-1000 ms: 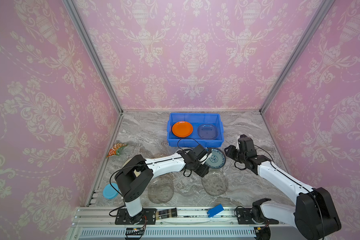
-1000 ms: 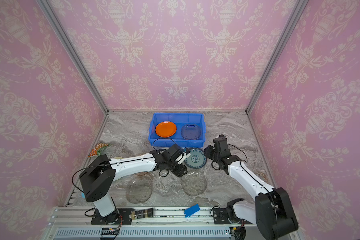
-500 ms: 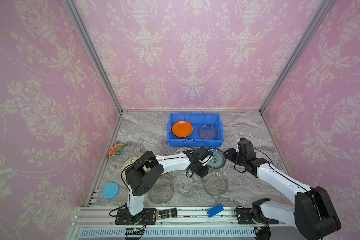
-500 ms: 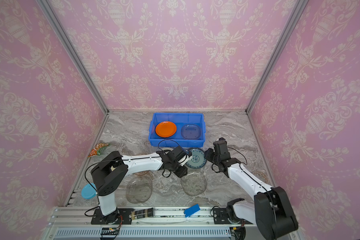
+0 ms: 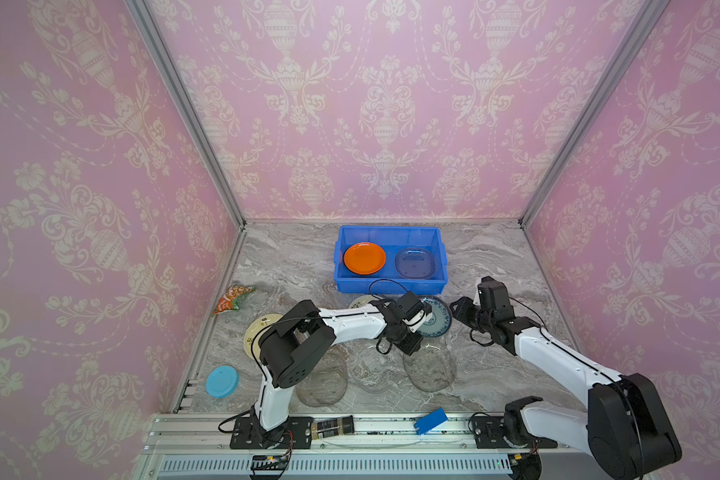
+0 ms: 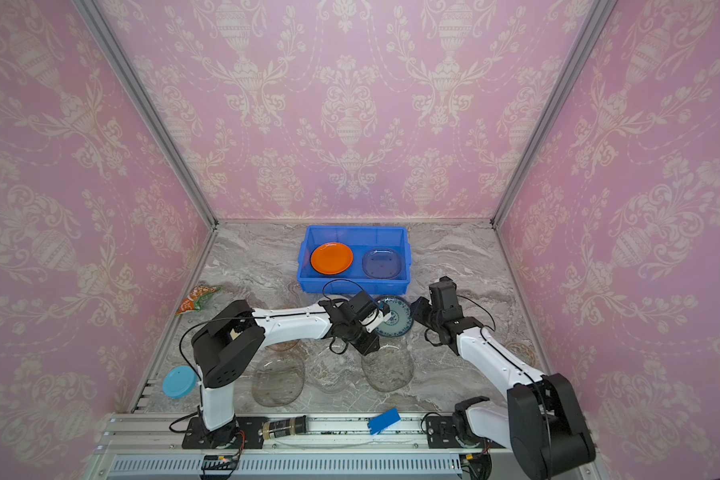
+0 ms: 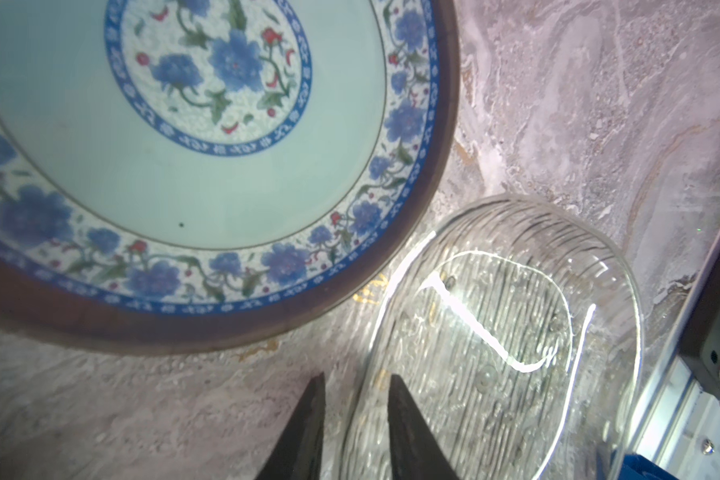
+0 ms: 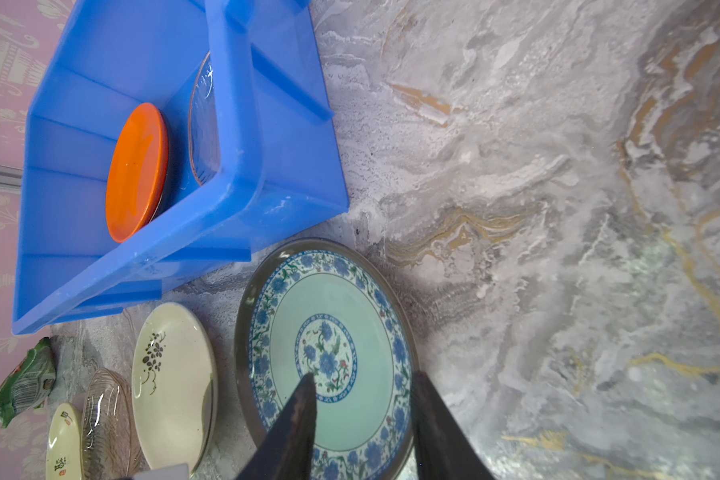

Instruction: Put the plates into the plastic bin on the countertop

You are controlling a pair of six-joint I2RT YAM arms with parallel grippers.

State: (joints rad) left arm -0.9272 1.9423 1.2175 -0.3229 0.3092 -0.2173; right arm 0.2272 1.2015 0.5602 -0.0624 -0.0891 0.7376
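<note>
The blue plastic bin [image 5: 391, 232] holds an orange plate [image 5: 364, 258] and a clear glass plate [image 5: 415, 263]. In front of it a blue-patterned plate [image 5: 438, 319] lies on the marble countertop [image 5: 292, 266]. My right gripper [image 8: 364, 376] is open, one finger over this plate [image 8: 341, 299] and the other just outside its rim. My left gripper [image 7: 355, 378] is open by a narrow gap, and the rim of a ribbed clear glass plate [image 7: 495, 332] runs between its fingers. In a top view that gripper [image 5: 411, 348] hangs at the plate's [image 5: 431, 368] far edge.
Two more glass plates [image 5: 371, 370] [image 5: 323, 382] lie near the front. Cream plates [image 5: 258, 328] [image 5: 360, 302] sit under the left arm. A fan-shaped piece [image 5: 233, 297] and a blue lid [image 5: 222, 381] are at the left. A blue card [image 5: 430, 420] lies on the front rail.
The left arm's elbow has swung to the right while its gripper stayed by the glass plate, and its jaws have drawn closer together. The right arm has barely moved.
</note>
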